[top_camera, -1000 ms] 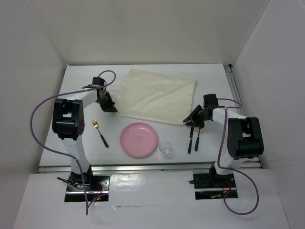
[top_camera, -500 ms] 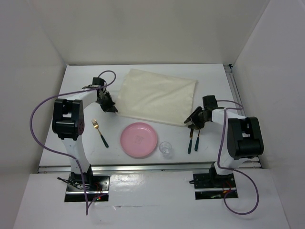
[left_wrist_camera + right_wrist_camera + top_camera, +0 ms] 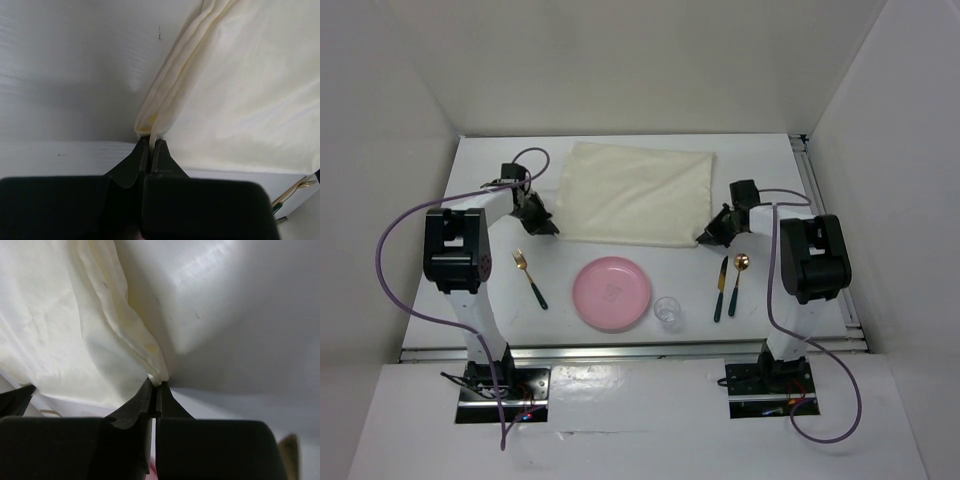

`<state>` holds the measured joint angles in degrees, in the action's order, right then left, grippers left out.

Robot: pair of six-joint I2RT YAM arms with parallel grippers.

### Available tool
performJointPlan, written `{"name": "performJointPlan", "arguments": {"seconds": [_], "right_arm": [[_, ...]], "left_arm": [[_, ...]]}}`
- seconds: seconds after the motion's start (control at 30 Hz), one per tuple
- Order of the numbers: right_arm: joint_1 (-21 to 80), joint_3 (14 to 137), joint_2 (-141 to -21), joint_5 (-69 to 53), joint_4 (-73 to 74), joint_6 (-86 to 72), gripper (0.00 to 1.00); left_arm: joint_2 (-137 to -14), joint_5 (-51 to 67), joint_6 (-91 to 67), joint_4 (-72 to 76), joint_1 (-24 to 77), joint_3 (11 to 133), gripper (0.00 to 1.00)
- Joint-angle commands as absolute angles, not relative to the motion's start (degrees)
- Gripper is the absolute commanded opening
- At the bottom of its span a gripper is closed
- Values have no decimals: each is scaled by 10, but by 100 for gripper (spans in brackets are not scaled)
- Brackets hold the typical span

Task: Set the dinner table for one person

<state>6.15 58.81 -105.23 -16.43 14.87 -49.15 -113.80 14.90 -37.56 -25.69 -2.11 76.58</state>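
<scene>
I had the left gripper [image 3: 151,142] and right gripper [image 3: 156,387] each pinching a corner of the cloth [image 3: 635,195], table [image 3: 770,160] just beneath both. Judged: move both together, keeping cloth taut and low.

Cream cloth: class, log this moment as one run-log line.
left fingers: shut on cream cloth, near-left corner | right fingers: shut on cloth, near-right corner

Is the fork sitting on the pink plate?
No, the fork lies flat on the dinner table, apart from the pink plate and to its left in the top view.
</scene>
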Motion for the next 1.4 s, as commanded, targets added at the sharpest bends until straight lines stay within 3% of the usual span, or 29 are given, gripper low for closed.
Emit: {"name": "performJointPlan", "arguments": {"seconds": [0.0,0.47,1.13,1.2,1.27,1.3,1.37], "right_arm": [[71,638,-1078,-117,152,-465,0],[71,544,-1018,-89,157,-431,0],[71,450,-919,-70,157,-431,0],[71,450,-918,-70,163,-431,2],[71,450,-906,-70,168,-431,10],[71,450,-906,-70,168,-424,12],[71,456,-886,-65,173,-424,19]], "left_arm": [[-1121,157,-381,-254,-27,766,0],[-1034,157,-359,-252,-27,631,0],[-1020,131,-348,-277,1,637,0],[-1020,125,-348,-291,1,646,8],[-1014,119,-343,-298,1,653,20],[-1005,110,-343,-307,1,653,37],[-989,101,-343,-312,7,658,49]]}}
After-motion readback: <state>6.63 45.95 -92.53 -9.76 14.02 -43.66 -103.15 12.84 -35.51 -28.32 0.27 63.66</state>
